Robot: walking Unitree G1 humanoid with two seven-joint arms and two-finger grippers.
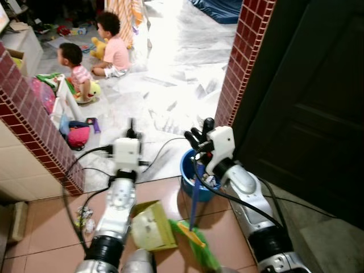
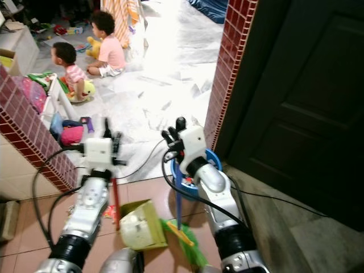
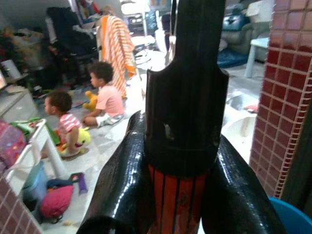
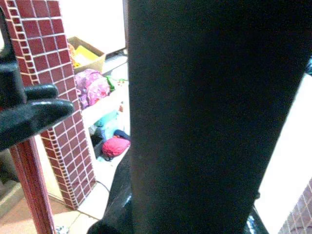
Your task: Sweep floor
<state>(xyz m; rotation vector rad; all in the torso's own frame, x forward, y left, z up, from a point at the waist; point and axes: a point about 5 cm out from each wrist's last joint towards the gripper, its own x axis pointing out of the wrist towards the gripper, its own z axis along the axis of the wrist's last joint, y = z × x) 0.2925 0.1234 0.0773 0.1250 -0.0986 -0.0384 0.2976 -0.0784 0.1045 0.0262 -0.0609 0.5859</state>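
My left gripper (image 1: 132, 132) is shut on the long red handle (image 2: 115, 199) of a yellow-green dustpan (image 1: 151, 227) that rests on the brown tiles at my feet. In the left wrist view the black fingers (image 3: 122, 185) clamp the red handle just below its black cap (image 3: 187, 112). My right gripper (image 1: 199, 136) is shut on the blue broom handle (image 1: 194, 199). The broom's green bristles (image 1: 202, 247) lie on the floor beside the dustpan. Crumpled litter (image 1: 85, 219) lies on the tiles to the left of my left arm.
A blue basin (image 1: 189, 170) stands just behind the broom by the red-tiled pillar (image 1: 242, 62). Another tiled wall (image 1: 34, 131) is on the left, a dark door (image 1: 307, 108) on the right. Two children (image 1: 96, 54) sit among toys on the marble floor beyond. Cables (image 1: 165, 145) cross the threshold.
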